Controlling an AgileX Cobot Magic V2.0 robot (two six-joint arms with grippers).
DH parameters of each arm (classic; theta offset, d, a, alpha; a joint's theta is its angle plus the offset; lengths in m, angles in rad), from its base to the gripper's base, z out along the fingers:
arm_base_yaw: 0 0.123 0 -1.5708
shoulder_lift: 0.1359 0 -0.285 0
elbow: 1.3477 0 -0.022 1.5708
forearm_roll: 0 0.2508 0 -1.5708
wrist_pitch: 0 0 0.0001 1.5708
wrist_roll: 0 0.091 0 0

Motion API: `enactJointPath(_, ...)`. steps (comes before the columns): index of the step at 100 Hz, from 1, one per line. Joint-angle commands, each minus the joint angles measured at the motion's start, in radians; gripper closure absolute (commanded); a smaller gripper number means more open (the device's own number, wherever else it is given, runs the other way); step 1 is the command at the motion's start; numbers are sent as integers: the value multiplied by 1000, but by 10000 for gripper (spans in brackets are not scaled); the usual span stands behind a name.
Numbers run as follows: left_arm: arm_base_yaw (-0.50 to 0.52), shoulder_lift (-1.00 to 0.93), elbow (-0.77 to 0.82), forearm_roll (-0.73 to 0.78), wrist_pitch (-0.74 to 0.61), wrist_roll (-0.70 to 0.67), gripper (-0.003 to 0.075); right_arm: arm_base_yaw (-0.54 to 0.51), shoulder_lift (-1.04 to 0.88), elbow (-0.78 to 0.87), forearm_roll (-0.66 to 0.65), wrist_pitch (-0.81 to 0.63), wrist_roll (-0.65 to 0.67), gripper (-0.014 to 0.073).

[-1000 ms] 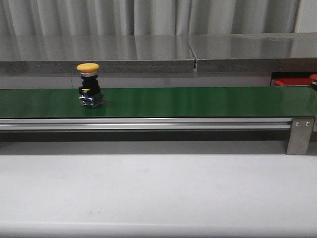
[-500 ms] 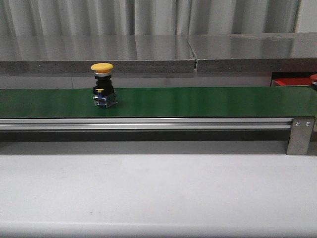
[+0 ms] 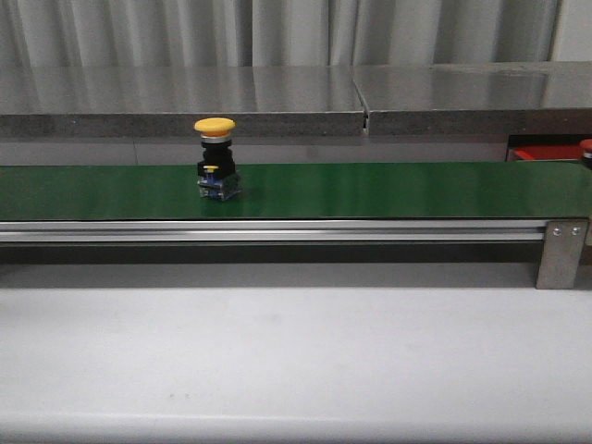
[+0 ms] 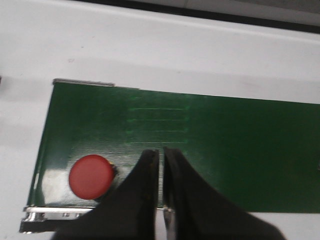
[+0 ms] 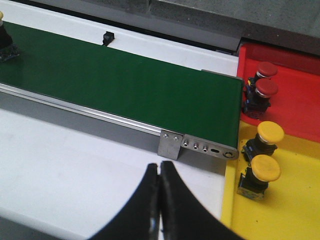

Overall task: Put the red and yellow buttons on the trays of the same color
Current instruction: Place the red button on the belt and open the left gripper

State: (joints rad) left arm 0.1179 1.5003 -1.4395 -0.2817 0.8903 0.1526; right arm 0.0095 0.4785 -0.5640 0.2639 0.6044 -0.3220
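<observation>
A pale grey curtain [image 3: 277, 32] with vertical folds hangs across the back, above a long speckled grey stone ledge [image 3: 185, 97] made of 2 slabs meeting at a narrow seam, while a plain white table [image 3: 296, 361] fills the foreground under even, soft light.

Button [image 3: 216, 164] on belt [image 3: 388, 190], left of centre

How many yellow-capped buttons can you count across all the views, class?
3. One yellow button rides the green belt, left of centre. Two more stand upright in the yellow tray past the belt's end. Others may be hidden off-frame.
</observation>
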Motion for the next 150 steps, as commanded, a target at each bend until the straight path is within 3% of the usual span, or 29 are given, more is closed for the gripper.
enactJointPath(1,-51,-68,-9,-26,-38,10,741,1,2,-25,11,-67,-6,711)
enactJointPath(34,-241,-202,116,-26,-74,29,741,1,2,-25,12,-67,-6,711)
enactJointPath(58,-317,-370,259,-26,-157,29,741,1,2,-25,12,-67,-6,711)
enactJointPath(119,-327,-844,587,-26,-185,29,741,1,2,-25,16,-67,-6,711)
enactJointPath(150,-327,-966,650,-26,-157,29,741,22,68,-62,19,-63,-6,711)
